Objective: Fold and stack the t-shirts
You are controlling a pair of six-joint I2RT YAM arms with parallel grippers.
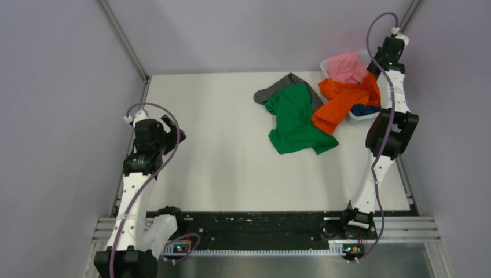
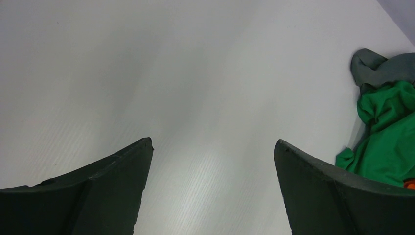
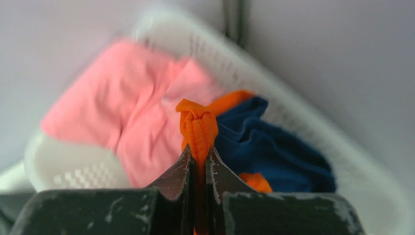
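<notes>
Left gripper (image 2: pixel 213 142): held at centre left over the bare table (image 1: pixel 220 150), fingers spread wide, nothing gripped.
Dark grey t-shirt (image 1: pixel 284 86): crumpled at upper centre, partly overlapped by the green one.
Green t-shirt (image 1: pixel 295 121): bunched just below it, touching the orange one.
Orange t-shirt (image 1: pixel 341 101): draped over the basket (image 1: pixel 354 117) rim at upper right.
Pink t-shirt (image 1: pixel 346 66), blue t-shirt (image 1: pixel 365 109): lodged in the basket.
Right gripper (image 3: pixel 199 156): pinched on a fold of the orange t-shirt.

Left pincer (image 2: pixel 213 143) spread wide over the white desk (image 2: pixel 147 58)

Both dark fingers frame bare desk surface. At the right edge lies a crumpled green t-shirt (image 2: pixel 386 132), with a grey t-shirt (image 2: pixel 381 66) bunched against its far side, and a sliver of an orange t-shirt (image 2: pixel 410 184) shows just behind the right finger.
</notes>
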